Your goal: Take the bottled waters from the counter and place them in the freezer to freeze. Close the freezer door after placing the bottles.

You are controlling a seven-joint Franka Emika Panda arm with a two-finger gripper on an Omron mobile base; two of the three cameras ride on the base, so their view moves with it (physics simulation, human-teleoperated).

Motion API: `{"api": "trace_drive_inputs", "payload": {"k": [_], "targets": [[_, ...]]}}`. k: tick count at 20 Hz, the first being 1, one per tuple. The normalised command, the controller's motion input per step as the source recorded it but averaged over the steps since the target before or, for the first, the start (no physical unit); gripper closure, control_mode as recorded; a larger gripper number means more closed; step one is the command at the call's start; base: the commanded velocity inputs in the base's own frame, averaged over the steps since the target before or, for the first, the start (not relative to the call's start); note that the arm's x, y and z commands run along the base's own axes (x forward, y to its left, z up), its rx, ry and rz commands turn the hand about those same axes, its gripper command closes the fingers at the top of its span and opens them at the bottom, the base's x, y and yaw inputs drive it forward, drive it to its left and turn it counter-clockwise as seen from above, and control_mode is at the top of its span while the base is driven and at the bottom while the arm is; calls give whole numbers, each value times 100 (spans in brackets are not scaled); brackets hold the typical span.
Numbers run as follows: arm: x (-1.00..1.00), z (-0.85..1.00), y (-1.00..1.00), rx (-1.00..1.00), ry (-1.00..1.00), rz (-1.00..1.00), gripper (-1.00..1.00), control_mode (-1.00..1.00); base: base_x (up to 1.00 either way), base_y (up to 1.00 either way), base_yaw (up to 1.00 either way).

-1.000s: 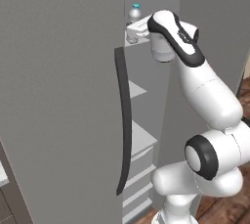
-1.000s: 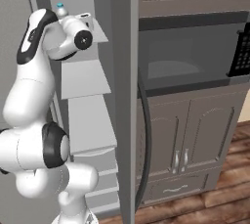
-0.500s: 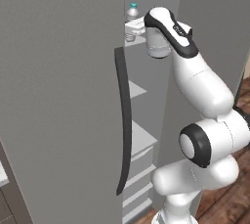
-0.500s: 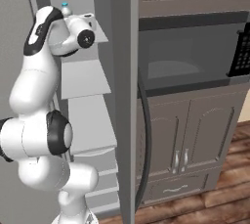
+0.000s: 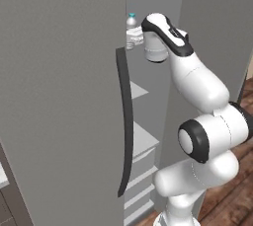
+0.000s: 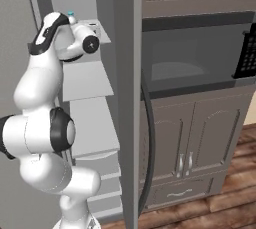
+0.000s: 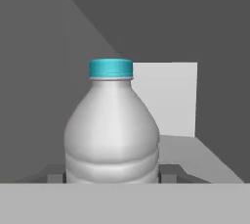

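A clear greyish bottled water (image 7: 112, 130) with a teal cap stands upright between my fingertips (image 7: 168, 173). My gripper (image 7: 112, 174) is shut on its lower body. In the left base view the bottle (image 5: 132, 32) is held high inside the open freezer, just past the door's edge, with my gripper (image 5: 137, 41) at its side. From the right, its cap (image 6: 71, 16) peeks out behind my arm. The freezer door (image 5: 59, 96) stands open, with a long dark handle (image 5: 126, 121). A white shelf (image 7: 185, 154) lies just below the bottle.
More white shelves (image 6: 87, 80) step down below my hand inside the freezer. A built-in microwave (image 6: 190, 58) and cabinet doors (image 6: 200, 143) stand to the right of the freezer's other door (image 6: 127, 98). A corner of the counter (image 5: 3, 176) shows at lower left.
My arm has reached further into the freezer, carrying the bottle deeper over the upper shelf. The grip has not changed.
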Motion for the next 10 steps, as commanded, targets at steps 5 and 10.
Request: {"api": "trace_drive_inputs", "payload": {"k": [5, 10], "targets": [[26, -23, 6, 0, 8, 0, 100, -100, 0, 0, 0], [1, 82, 5, 0, 3, -7, 100, -100, 0, 0, 0]]}}
